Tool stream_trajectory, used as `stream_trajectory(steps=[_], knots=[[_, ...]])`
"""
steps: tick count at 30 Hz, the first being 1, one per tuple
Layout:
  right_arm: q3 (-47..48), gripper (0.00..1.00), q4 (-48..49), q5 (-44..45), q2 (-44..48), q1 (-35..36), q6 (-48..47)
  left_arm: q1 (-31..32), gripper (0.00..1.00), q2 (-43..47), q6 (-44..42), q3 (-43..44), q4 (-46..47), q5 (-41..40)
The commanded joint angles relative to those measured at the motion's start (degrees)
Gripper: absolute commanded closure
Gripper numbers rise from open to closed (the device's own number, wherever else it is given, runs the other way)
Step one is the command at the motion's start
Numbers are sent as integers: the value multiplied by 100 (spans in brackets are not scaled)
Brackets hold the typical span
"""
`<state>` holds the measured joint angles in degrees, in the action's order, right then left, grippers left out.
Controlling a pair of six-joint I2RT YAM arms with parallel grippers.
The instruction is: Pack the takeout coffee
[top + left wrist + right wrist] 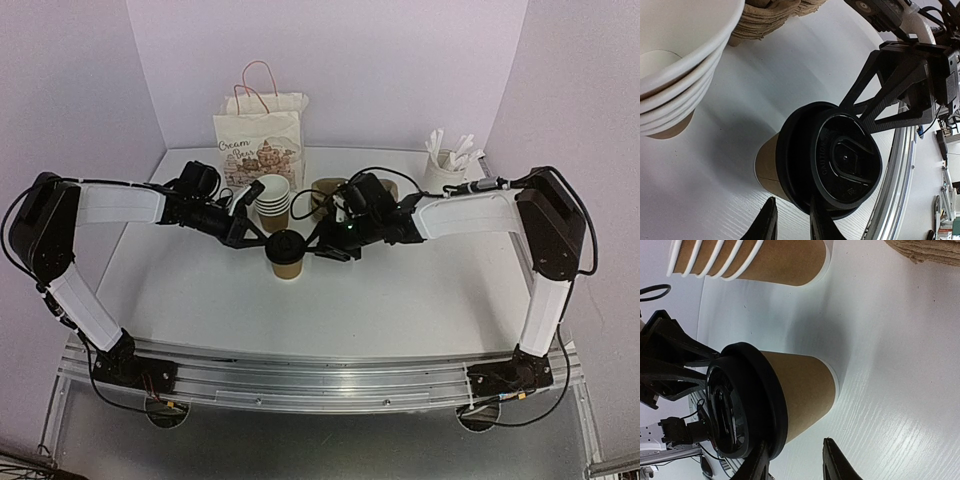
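Observation:
The takeout coffee (pixel 286 262), a brown paper cup with a black lid (pixel 285 243), stands upright on the white table, in front of the cup stack. My left gripper (pixel 258 237) is at its left and my right gripper (pixel 318 243) at its right, both at lid height. In the left wrist view the lid (pixel 845 160) fills the middle; my left gripper (pixel 792 225) is open, one finger against the lid's rim. In the right wrist view the cup (pixel 800 390) lies ahead; my right gripper (pixel 795 462) is open, one finger at the lid's edge (pixel 767 405).
A stack of lidless brown cups (pixel 272 200) stands just behind the coffee. A pile of brown cardboard pieces (pixel 328 193) is beside it. A printed paper bag (pixel 260 140) stands at the back. A white holder of utensils (pixel 443 168) is back right.

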<state>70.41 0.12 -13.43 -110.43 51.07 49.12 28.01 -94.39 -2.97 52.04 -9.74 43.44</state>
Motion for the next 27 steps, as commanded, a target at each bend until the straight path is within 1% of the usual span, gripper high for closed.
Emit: stream_trajectory(steps=[1,3,5,8,10,12,18,23,27], knots=[[375,65,18,-18,129,-22,-290,79,76,273,-345,294,-477,285],[682,60,-269,-222,57,-29,-549,27,75,359,-354,266,-479,338],[956,51,-515,-499,-31,-36,-812,-3,72,500,-474,264,-501,345],[1048,45,-600,-608,-40,-36,-1022,-14,64,664,-753,232,-499,276],[1092,45,-624,-653,-72,-56,-1093,-17,61,689,-898,181,-456,248],[1069,46,-634,-662,-104,-98,-1065,-23,61,630,-1011,164,-462,274],[633,50,-636,-723,-219,-290,-687,-24,59,448,-1042,179,-226,484],[642,50,-636,-852,-397,-297,-583,-19,58,330,-898,200,45,650],[584,50,-636,-786,-379,-298,-635,-21,58,308,-1052,175,-76,635]])
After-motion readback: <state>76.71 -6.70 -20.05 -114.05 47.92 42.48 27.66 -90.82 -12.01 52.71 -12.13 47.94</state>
